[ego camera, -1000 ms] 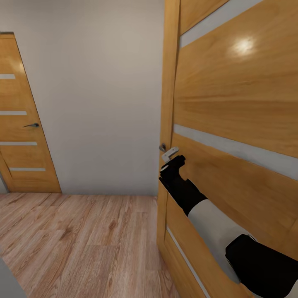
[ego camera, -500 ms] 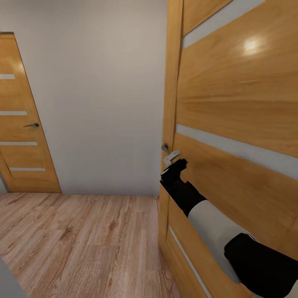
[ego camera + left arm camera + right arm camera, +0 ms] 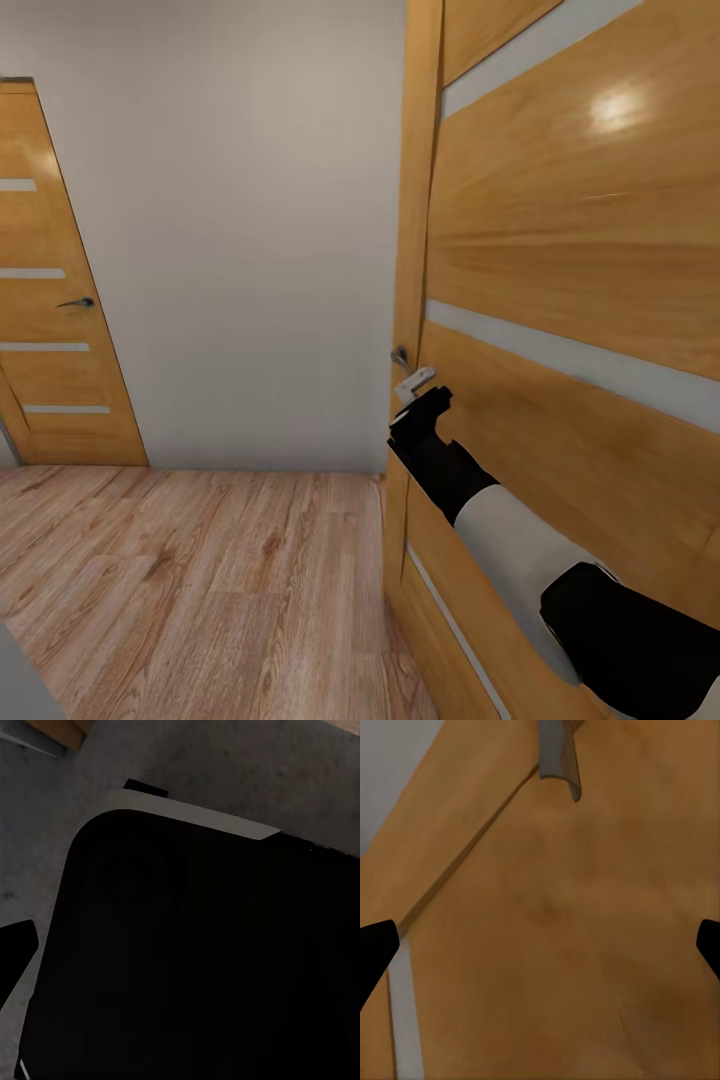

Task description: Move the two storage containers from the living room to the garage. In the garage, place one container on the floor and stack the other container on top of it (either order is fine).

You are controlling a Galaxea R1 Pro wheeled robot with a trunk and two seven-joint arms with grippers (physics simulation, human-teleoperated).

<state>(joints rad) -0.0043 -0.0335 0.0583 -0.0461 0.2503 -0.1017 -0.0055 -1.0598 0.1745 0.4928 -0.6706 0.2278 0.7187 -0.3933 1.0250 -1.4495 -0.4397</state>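
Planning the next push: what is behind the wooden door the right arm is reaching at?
Nothing can be seen behind the wooden door: its panel covers it. The right gripper, fingers apart, sits just below the handle.

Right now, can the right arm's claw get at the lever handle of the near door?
Probably yes: the right claw sits open just below the door handle, with nothing between them.

Support surface: light wood plank floor (image 3: 200,590). Planks run diagonally across the head view, with visible grain and knots. The floor meets a plain white-grey wall (image 3: 230,230) at the far side. A closed wooden door (image 3: 55,330) stands at the far left floor edge. A second wooden door (image 3: 560,330) stands on the floor's right side, its lower edge just above the planks.
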